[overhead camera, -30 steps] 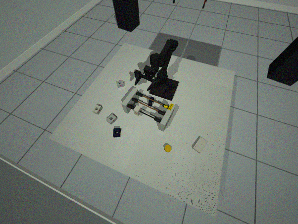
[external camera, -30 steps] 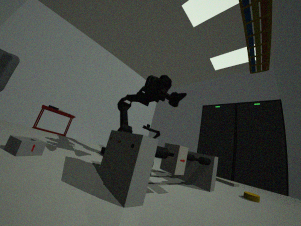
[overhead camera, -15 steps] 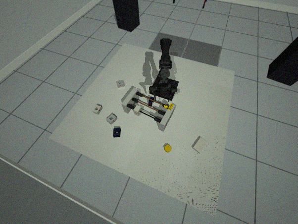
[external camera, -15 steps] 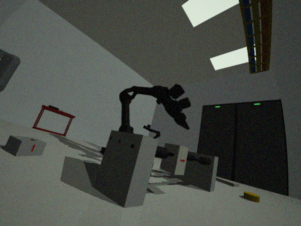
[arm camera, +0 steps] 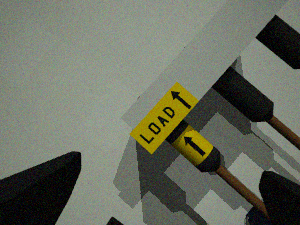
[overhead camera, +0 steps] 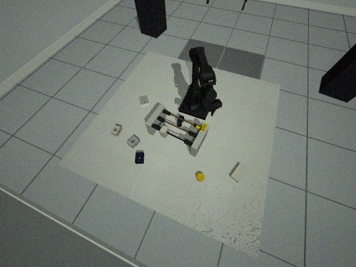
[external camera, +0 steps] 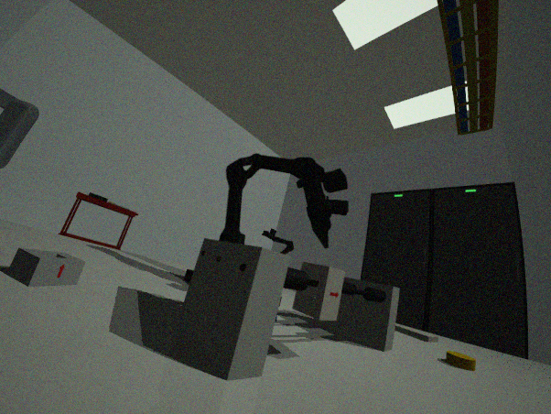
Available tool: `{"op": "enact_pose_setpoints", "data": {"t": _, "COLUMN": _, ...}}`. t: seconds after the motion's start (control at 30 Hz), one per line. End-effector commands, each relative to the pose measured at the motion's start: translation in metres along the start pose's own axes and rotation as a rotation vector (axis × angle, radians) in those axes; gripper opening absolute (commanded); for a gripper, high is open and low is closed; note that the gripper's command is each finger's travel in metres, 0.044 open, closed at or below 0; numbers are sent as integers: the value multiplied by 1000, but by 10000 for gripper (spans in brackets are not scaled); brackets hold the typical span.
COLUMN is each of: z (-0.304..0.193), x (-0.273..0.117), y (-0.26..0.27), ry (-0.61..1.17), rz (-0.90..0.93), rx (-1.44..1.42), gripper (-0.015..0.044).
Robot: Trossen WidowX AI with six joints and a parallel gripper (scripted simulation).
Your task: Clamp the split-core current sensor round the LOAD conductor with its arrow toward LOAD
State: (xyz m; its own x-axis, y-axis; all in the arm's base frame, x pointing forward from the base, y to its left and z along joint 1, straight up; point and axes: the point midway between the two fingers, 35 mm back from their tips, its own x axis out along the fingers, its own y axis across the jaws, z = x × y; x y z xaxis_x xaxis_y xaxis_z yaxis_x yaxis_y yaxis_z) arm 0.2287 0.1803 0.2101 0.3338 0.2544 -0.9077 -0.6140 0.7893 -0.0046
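Observation:
A light grey sensor block [overhead camera: 143,100] [external camera: 48,270] with a red arrow stands left of the rack; a dark notch shows in its top, but whether it is open is unclear. The yellow LOAD marker [overhead camera: 204,127] [arm camera: 160,120] sits on the rack's right end block, beside a copper conductor [overhead camera: 174,115] [arm camera: 237,185] with a yellow arrow collar [overhead camera: 198,126] [arm camera: 192,145]. A dark blue block [overhead camera: 181,117] is at this conductor; whether it is round it is unclear. My gripper [overhead camera: 213,114] [external camera: 326,245] [arm camera: 169,169] is open and empty, pointing down above the LOAD end.
A white sensor [overhead camera: 164,131] [external camera: 330,304] sits round the front conductor. A cream block [overhead camera: 116,130], a grey block [overhead camera: 133,140] and a navy block [overhead camera: 139,156] lie front left. A yellow disc [overhead camera: 200,176] [external camera: 460,361] and a pale flat block [overhead camera: 238,172] lie front right.

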Motion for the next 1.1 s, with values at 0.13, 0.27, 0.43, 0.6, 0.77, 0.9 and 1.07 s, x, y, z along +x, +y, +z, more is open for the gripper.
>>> {"op": "enact_pose_setpoints", "data": {"t": 0.13, "z": 0, "x": -1, "y": 1, "ry": 3, "rz": 4, "rx": -7, "gripper": 440}}
{"op": "enact_pose_setpoints", "data": {"t": 0.27, "z": 0, "x": -1, "y": 1, "ry": 3, "rz": 4, "rx": -7, "gripper": 440}}
{"op": "enact_pose_setpoints", "data": {"t": 0.43, "z": -12, "x": 5, "y": -19, "ry": 21, "rz": -23, "rx": 53, "gripper": 361}}
{"op": "enact_pose_setpoints", "data": {"t": 0.6, "z": -64, "x": 22, "y": -77, "ry": 81, "rz": -108, "rx": 262, "gripper": 281}}
{"op": "enact_pose_setpoints", "data": {"t": 0.77, "z": -125, "x": 35, "y": -115, "ry": 136, "rz": -176, "rx": 470, "gripper": 281}}
{"op": "enact_pose_setpoints", "data": {"t": 0.9, "z": -134, "x": 37, "y": -118, "ry": 143, "rz": -184, "rx": 498, "gripper": 281}}
{"op": "enact_pose_setpoints", "data": {"t": 1.07, "z": -134, "x": 41, "y": -119, "ry": 143, "rz": -184, "rx": 498, "gripper": 281}}
